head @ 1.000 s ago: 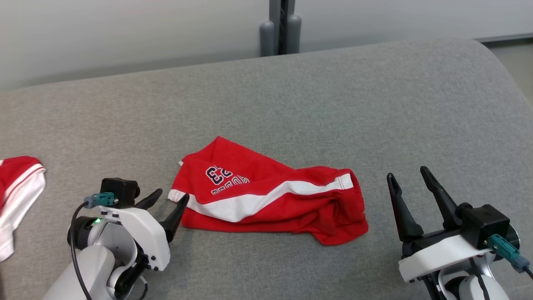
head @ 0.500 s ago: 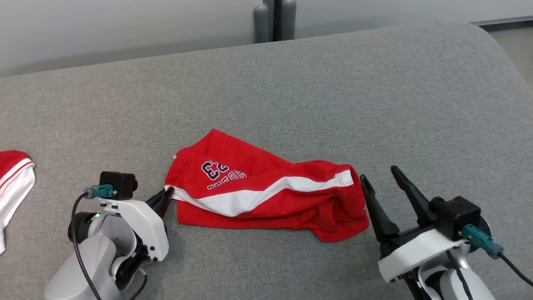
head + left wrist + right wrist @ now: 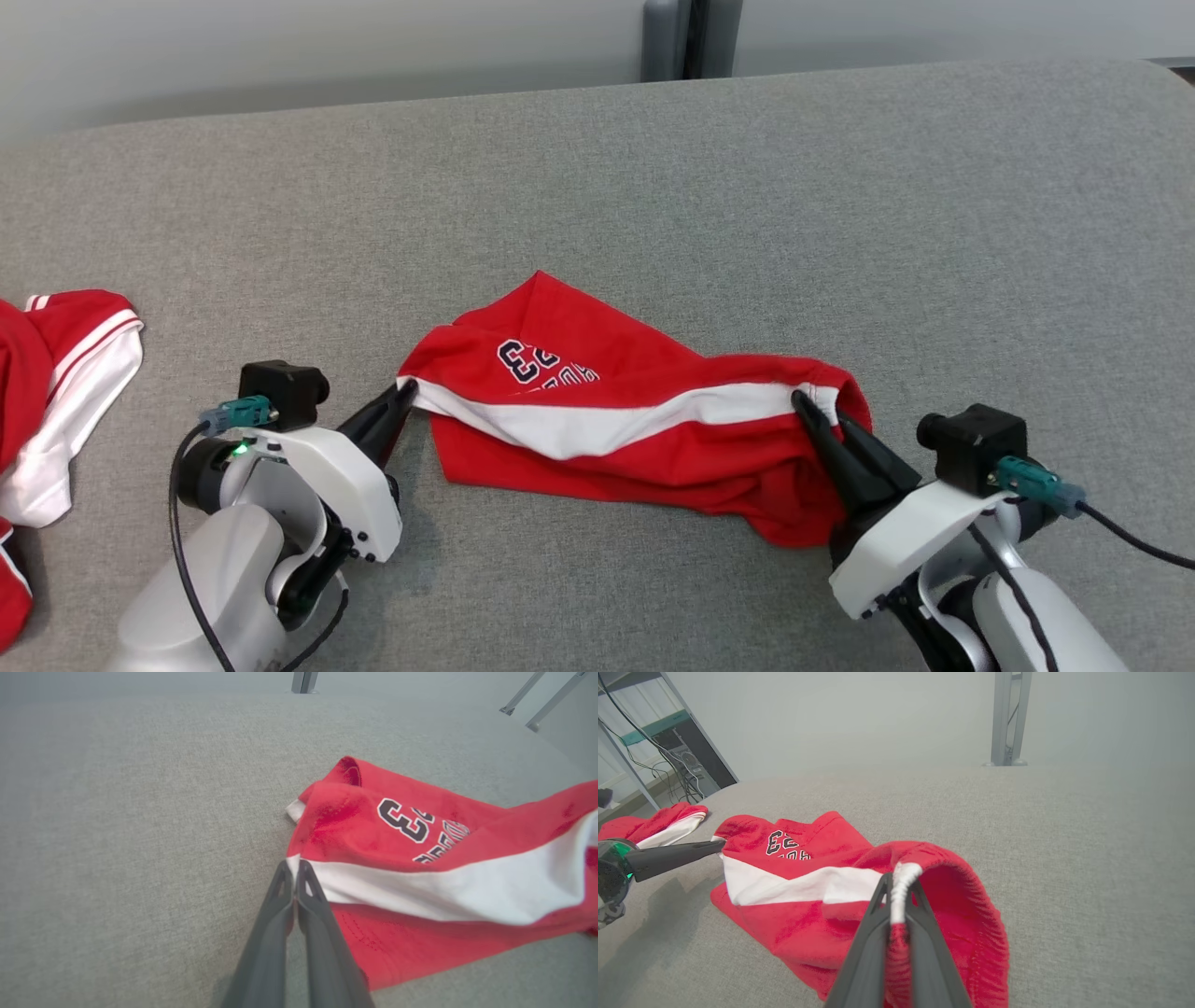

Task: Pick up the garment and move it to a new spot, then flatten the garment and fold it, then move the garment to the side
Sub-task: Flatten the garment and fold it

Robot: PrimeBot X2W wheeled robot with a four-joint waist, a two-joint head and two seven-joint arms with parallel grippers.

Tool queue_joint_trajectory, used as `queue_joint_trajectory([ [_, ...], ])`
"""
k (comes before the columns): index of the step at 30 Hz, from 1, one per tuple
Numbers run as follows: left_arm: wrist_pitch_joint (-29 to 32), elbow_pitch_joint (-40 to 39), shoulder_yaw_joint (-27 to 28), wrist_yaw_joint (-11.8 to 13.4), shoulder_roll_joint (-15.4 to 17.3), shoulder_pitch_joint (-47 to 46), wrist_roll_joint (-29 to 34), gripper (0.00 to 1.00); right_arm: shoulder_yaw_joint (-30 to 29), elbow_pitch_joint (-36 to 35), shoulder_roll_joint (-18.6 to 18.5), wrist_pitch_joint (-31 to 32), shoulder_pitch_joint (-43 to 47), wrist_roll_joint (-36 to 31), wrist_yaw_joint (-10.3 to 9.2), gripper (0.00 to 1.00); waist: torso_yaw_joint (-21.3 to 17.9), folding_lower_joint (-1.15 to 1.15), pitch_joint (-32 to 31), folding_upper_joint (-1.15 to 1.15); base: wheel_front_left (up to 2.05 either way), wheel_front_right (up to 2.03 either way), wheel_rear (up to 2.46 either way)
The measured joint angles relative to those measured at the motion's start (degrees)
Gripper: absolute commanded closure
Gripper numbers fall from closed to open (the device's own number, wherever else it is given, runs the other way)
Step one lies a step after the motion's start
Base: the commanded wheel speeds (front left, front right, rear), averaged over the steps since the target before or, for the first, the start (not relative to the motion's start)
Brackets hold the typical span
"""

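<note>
Red cloth is caught between both pairs of my fingers. Nearest me, my left gripper (image 3: 401,399) is pressed together on the white-striped corner of the garment (image 3: 607,439). My right gripper (image 3: 822,415) pinches the white-trimmed hem at the opposite end, where the fabric arches up over my fingertips. I judge the two grips sit at opposite ends so that a lift would stretch the cloth between them instead of letting it hang in a lump. The garment lies crumpled, number print up, about midway across the grey upholstered surface (image 3: 653,187). Off to my left, well apart from it, lies another red-and-white garment (image 3: 75,364). Beyond the far edge a grey post (image 3: 686,37) stands against a pale wall (image 3: 280,56).
</note>
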Motion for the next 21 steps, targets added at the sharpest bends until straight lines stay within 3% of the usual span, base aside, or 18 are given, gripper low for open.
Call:
queue_joint_trajectory([
  [3, -2.75, -1.99, 1.21, 0.56, 0.76, -0.37, -0.07, 1.0, -1.29, -2.16, -0.69, -2.61, -1.07, 0.34, 0.0, 1.0, 0.2, 0.0, -0.06, 0.0, 0.0, 0.0, 0.0],
  [8, -7.55, -9.96, 4.67, 4.21, 2.7, -0.96, 0.3, 1.0, -4.99, -6.49, -1.69, -6.89, -3.57, -0.67, 0.0, 1.0, 0.45, 0.0, -0.76, 0.0, 0.0, 0.0, 0.0],
  [21, -11.58, -47.17, 14.9, 17.96, 9.51, -0.76, 5.2, 1.0, -9.99, -17.29, -3.88, -9.04, -11.07, 0.66, 0.01, 1.0, 1.22, 0.0, -4.1, 0.0, 0.0, 0.0, 0.0],
])
